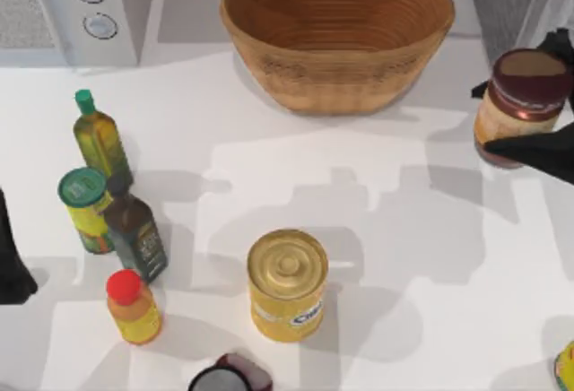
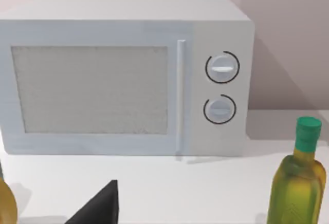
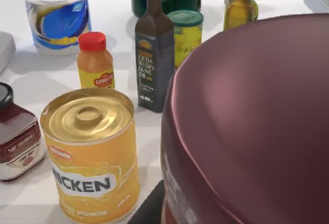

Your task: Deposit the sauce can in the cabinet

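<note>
One sauce can [image 1: 525, 104] sits clamped between the right gripper's [image 1: 529, 113] jaws at the table's [image 1: 430, 230] right edge, just below the grey cabinet [image 1: 511, 1]. On the table stand one basket [image 1: 336, 32], one yellow can [image 1: 287, 285], three bottles and one green-lidded canister [image 1: 85, 207]. The right wrist view adds a paper roll [image 3: 56, 18] and a jam jar [image 3: 18, 136]. The left gripper [image 1: 11, 261] rests at the left edge, its jaws cannot be told; its wrist view faces the microwave [image 2: 126, 75].

Basket [image 1: 337, 41] — woven, matt; yellow can [image 1: 287, 285] lid — shiny gold metal.
</note>
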Robot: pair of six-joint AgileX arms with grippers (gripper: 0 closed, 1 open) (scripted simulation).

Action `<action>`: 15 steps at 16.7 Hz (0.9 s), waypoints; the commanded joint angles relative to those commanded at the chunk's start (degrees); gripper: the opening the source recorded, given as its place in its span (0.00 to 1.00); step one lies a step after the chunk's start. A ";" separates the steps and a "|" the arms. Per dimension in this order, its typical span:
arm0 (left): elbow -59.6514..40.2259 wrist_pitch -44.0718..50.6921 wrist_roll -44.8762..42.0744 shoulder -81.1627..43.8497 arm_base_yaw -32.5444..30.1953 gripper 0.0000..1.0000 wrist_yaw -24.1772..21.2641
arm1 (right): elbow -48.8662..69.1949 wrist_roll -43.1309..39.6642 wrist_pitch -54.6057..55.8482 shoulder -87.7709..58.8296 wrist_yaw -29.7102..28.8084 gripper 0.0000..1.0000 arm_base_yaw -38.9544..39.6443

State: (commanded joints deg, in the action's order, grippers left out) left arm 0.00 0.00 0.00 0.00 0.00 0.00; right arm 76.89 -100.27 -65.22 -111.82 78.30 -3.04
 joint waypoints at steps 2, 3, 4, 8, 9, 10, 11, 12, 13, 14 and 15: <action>0.00 0.00 0.00 0.00 0.00 1.00 0.00 | 0.00 0.00 0.00 0.00 0.00 0.00 0.00; 0.00 0.00 0.00 0.00 0.00 1.00 0.00 | 0.00 0.00 0.00 0.00 0.00 0.00 0.00; 0.00 0.00 0.00 0.00 0.00 1.00 0.00 | -0.16 0.08 0.25 -0.23 0.01 0.00 0.07; 0.00 0.00 0.00 0.00 0.00 1.00 0.00 | -2.88 2.76 2.74 2.47 -2.73 0.00 0.19; 0.00 0.00 0.00 0.00 0.00 1.00 0.00 | -4.63 4.69 4.28 4.42 -4.51 0.00 0.27; 0.00 0.00 0.00 0.00 0.00 1.00 0.00 | -6.71 7.13 6.09 6.95 -6.64 0.00 0.36; 0.00 0.00 0.00 0.00 0.00 1.00 0.00 | -9.08 10.05 8.15 10.06 -9.08 0.00 0.45; 0.00 0.00 0.00 0.00 0.00 1.00 0.00 | -11.70 13.38 10.41 13.73 -11.77 0.00 0.55; 0.00 0.00 0.00 0.00 0.00 1.00 0.00 | -14.54 17.11 12.83 17.91 -14.67 0.00 0.66; 0.00 0.00 0.00 0.00 0.00 1.00 0.00 | -17.56 21.20 15.37 22.57 -17.75 0.00 0.78; 0.00 0.00 0.00 0.00 0.00 1.00 0.00 | -20.74 25.63 17.99 27.64 -21.00 0.00 0.89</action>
State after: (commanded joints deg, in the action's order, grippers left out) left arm 0.00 0.00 0.00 0.00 0.00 0.00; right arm 56.15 -74.64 -47.23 -84.18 57.30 -2.15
